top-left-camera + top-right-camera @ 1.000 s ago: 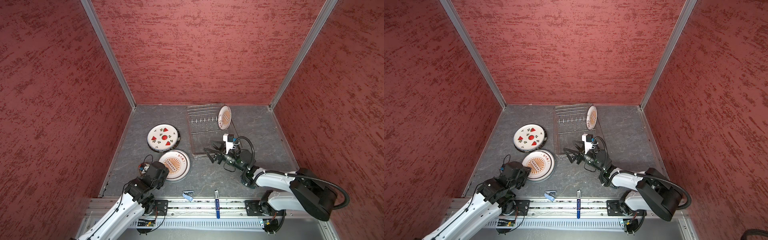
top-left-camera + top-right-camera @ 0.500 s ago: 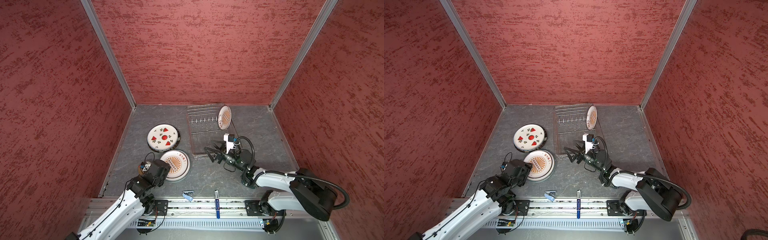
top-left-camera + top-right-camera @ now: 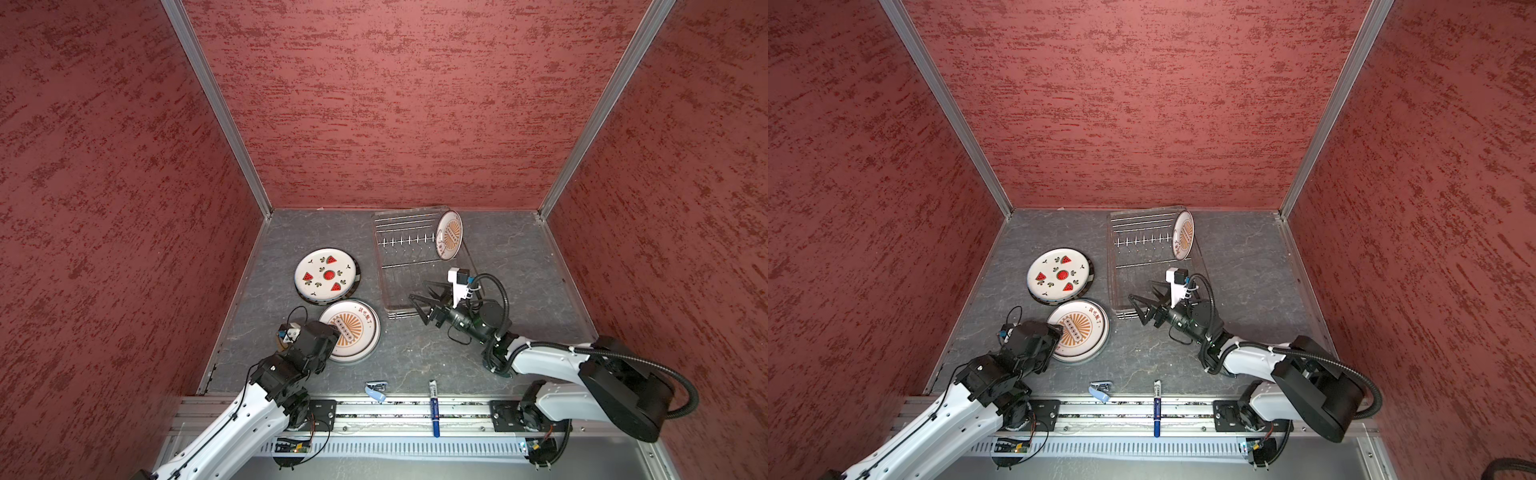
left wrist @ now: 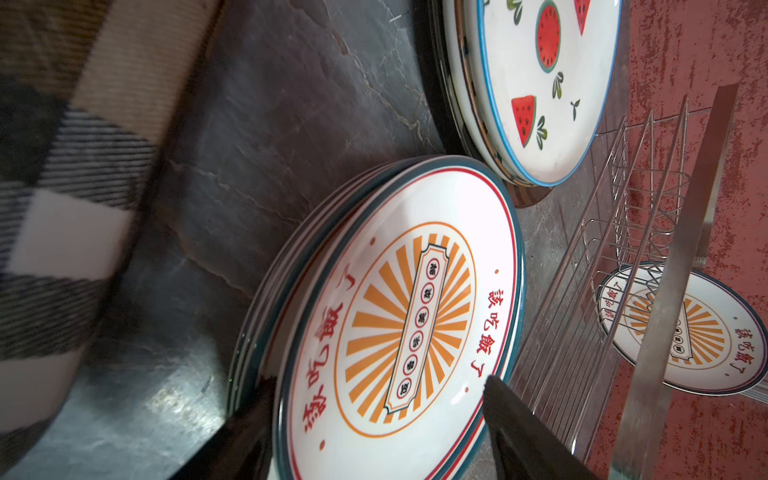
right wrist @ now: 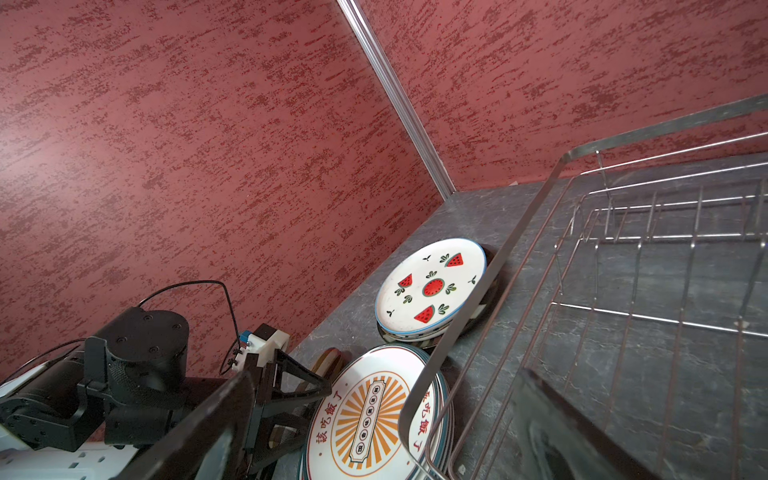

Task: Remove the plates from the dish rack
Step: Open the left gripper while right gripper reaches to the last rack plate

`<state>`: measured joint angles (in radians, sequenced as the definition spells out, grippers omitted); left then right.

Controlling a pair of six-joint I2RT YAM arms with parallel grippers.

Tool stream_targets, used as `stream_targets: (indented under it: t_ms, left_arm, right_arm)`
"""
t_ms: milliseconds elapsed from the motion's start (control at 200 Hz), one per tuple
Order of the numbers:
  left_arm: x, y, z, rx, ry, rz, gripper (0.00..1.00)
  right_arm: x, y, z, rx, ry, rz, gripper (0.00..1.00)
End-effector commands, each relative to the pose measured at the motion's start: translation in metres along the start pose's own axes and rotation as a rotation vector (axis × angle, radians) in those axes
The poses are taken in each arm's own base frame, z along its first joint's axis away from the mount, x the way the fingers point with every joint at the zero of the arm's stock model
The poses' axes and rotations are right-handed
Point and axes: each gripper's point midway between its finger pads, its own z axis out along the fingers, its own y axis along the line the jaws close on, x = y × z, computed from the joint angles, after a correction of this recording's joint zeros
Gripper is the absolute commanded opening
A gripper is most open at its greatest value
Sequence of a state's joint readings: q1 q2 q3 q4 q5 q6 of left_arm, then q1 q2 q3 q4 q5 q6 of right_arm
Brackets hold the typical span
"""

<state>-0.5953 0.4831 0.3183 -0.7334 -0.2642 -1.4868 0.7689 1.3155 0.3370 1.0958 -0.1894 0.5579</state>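
as left hand [image 4: 380, 380] and right hand [image 3: 417, 289] gape, the racked plate [image 3: 449, 235] stands edgewise, facing left.

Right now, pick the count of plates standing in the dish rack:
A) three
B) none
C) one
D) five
C: in both top views a single sunburst plate stands on edge at the right end of the dish rack, and no other plate stands in it.
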Motion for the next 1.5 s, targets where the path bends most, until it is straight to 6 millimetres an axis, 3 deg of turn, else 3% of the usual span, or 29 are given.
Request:
stream_targets:
  t_ms: [0,481,566,656,752,937,1012,1062,1177,1263,1393,1498]
  left_arm:
    - [-0.006,0.006,-0.004,-0.028,-0.031,0.024,0.77]
    - [-0.009,-0.002,-0.013,0.002,-0.039,0.044,0.78]
    - [-0.014,-0.007,-0.016,0.016,-0.062,0.05,0.87]
    - [-0.017,-0.017,-0.021,0.049,-0.076,0.062,0.94]
    - [-0.018,-0.027,-0.024,0.08,-0.081,0.065,0.96]
    - [-0.021,-0.046,-0.031,0.121,-0.091,0.08,0.96]
    - [-0.021,-0.064,-0.032,0.185,-0.095,0.101,1.0]
    - [-0.017,-0.088,-0.035,0.288,-0.095,0.167,0.99]
    - [0.015,-0.155,-0.049,0.685,-0.032,0.37,0.99]
    - [0.039,-0.192,-0.08,0.955,-0.01,0.545,0.99]
    - [0.061,-0.215,-0.091,1.037,0.028,0.739,0.99]
    - [0.079,-0.227,-0.089,1.093,0.087,0.826,0.99]
  right_arm:
    - [-0.006,0.009,-0.001,-0.036,-0.027,0.001,0.98]
    - [-0.005,0.007,0.004,-0.03,-0.021,0.007,0.98]
    - [-0.008,0.006,0.005,-0.016,-0.025,0.002,0.99]
    - [-0.009,0.02,0.01,-0.075,0.014,-0.005,0.99]
    - [-0.014,0.022,0.021,-0.047,0.07,-0.02,0.99]
    - [-0.045,-0.025,0.025,0.282,0.029,-0.145,0.99]
    - [-0.062,-0.044,0.024,0.405,0.015,-0.198,0.99]
    - [-0.075,-0.055,0.024,0.473,0.014,-0.225,0.99]
    - [-0.095,-0.081,0.024,0.583,0.039,-0.24,0.99]
    - [-0.108,-0.102,0.022,0.661,0.056,-0.234,0.99]
    - [-0.128,-0.13,0.017,0.775,0.046,-0.241,0.99]
    - [-0.144,-0.154,0.013,0.897,0.053,-0.255,0.99]
